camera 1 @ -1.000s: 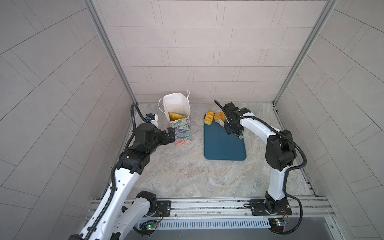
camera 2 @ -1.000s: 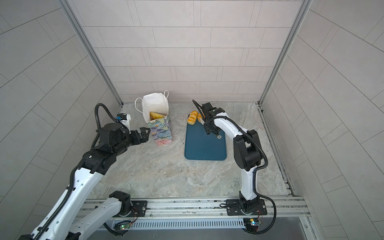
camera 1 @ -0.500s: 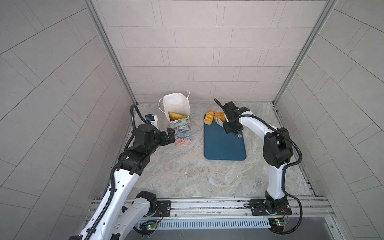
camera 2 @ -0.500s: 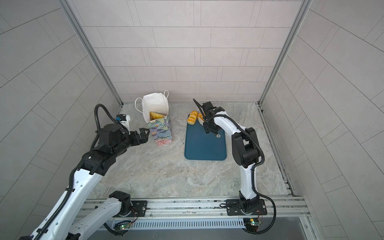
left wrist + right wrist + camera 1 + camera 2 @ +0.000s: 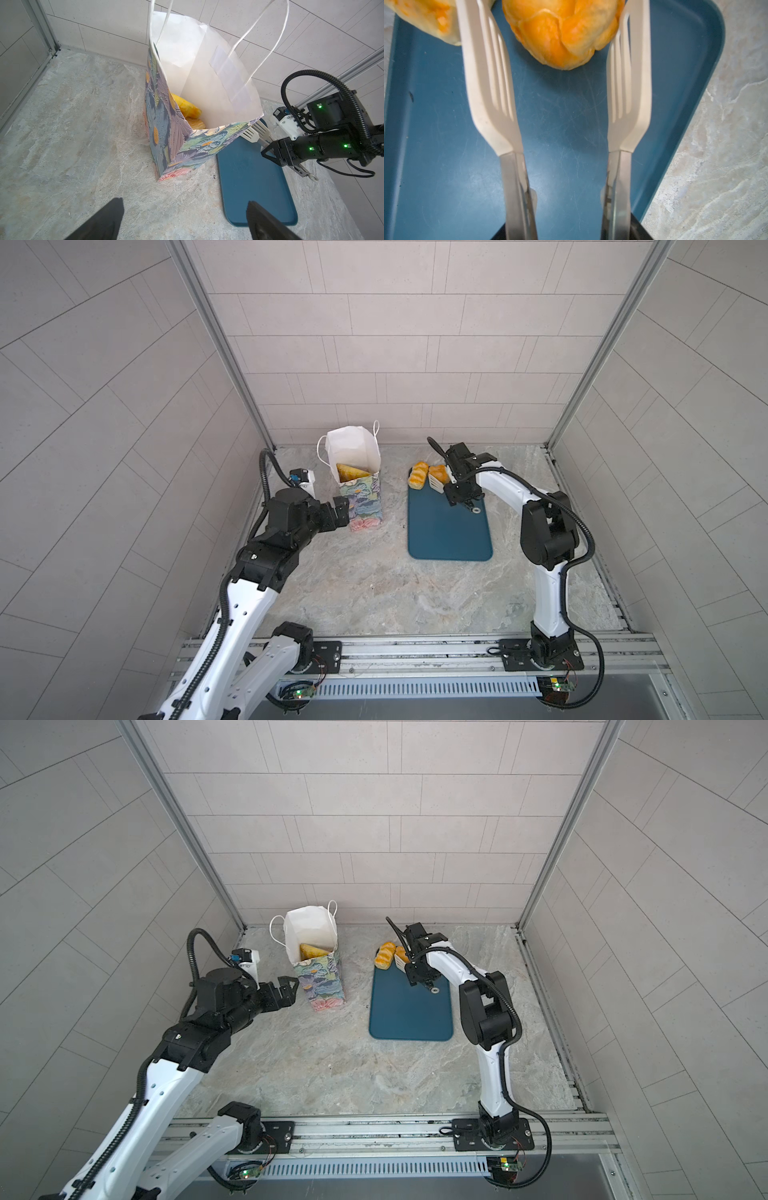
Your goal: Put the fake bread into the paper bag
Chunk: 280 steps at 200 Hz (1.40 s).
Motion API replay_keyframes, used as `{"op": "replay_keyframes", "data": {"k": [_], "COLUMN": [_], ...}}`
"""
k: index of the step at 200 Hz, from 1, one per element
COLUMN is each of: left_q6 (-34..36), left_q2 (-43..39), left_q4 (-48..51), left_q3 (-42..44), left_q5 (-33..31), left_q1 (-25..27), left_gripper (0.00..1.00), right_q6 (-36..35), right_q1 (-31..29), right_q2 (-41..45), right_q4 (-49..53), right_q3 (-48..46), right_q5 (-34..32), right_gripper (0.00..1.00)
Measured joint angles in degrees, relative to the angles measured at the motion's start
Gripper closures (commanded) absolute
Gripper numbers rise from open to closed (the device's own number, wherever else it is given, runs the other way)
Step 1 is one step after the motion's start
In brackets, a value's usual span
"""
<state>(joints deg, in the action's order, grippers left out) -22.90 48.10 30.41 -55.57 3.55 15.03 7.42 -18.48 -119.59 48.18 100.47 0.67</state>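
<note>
- Currently the right gripper (image 5: 456, 488) is clamped on the handles of the tongs (image 5: 490, 108), over the far end of the tray (image 5: 449, 531).
- Their blades stand apart, straddling a roll (image 5: 562, 35) at the tray's far edge.
- A second roll (image 5: 417, 477) lies just left of it.
- The bag (image 5: 361, 497) stands upright and open, left of the tray and apart from it, with bread (image 5: 349, 472) showing inside.
- The left gripper (image 5: 185, 204) hovers just left of the bag, jaws spread wide, holding nothing.
</note>
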Motion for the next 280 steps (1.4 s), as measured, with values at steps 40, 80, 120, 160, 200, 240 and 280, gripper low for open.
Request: {"op": "replay_keyframes", "data": {"k": [40,80,120,160,200,240,280], "left_q6": [-0.02,-0.02,-0.02,-0.04,-0.04,-0.04,-0.07], "left_q2": [-0.39,-0.39,-0.48,-0.59,-0.63,-0.61,-0.68], "left_q4": [0.11,0.11,0.11,0.26,0.26,0.26,0.24], "left_q3": [0.00,0.00,0.04,0.39,0.52,0.55,0.68], "left_q5": [-0.17,-0.17,-0.20,-0.26,-0.37,-0.35,-0.35], "left_q1": [0.00,0.00,0.00,0.00,0.00,0.00,0.00], "left_gripper": [0.00,0.00,0.00,0.00,0.00,0.00,0.00], "right_q6": [-0.17,-0.17,-0.42,-1.05,-1.46,-1.79,-2.29], "right_q1": [0.17,0.22,0.28,0.28,0.28,0.37,0.46], "right_q2": [-0.22,-2.75,-5.07,-5.44,-5.33,-3.98,3.30], "right_q4": [-0.04,0.17,1.81,3.02,3.85,4.85,5.70], "right_q3": [1.40,3.69,5.75,6.91,5.38,0.46,-5.57], "right_q5": [0.15,-0.48,-1.16,-0.98,-0.57,0.37,0.26], "right_gripper": [0.38,0.39,0.43,0.50,0.55,0.55,0.54]}}
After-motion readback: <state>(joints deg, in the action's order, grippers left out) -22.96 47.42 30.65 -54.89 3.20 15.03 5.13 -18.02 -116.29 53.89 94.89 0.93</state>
